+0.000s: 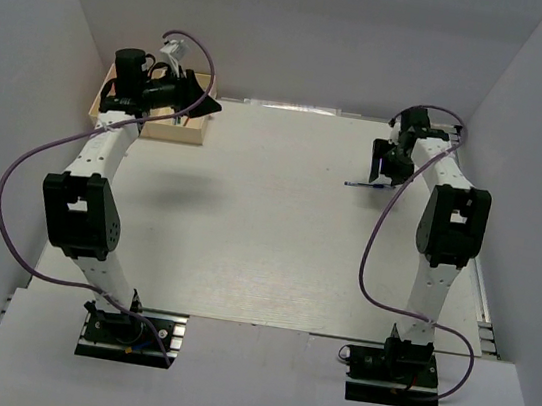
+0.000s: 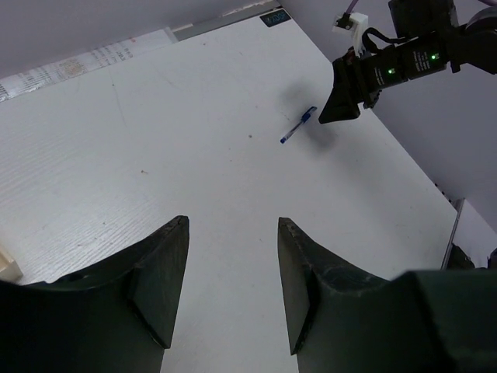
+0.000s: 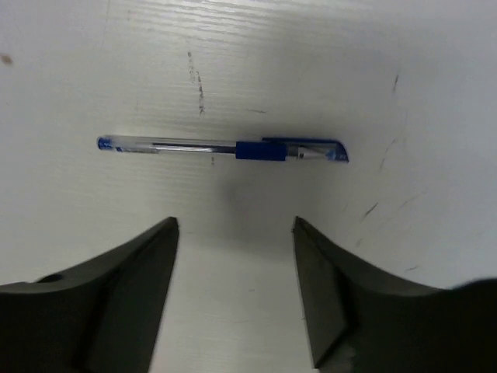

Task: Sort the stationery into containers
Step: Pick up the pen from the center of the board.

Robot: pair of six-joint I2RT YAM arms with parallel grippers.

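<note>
A blue pen (image 1: 365,184) lies flat on the white table at the far right; it also shows in the right wrist view (image 3: 225,148) and the left wrist view (image 2: 298,125). My right gripper (image 1: 387,166) is open and empty, hovering just above and beside the pen, apart from it (image 3: 235,224). The cream-beige tray (image 1: 186,131) stands at the far left corner, mostly hidden by my left arm. My left gripper (image 1: 207,105) is open and empty above the tray's right edge (image 2: 233,221). The other stationery is partly hidden or out of view.
Grey walls close in the table on the left, back and right. A purple cable (image 1: 35,155) loops off the left arm, another off the right arm (image 1: 372,258). A strip of paper (image 2: 85,58) lies along the far table edge.
</note>
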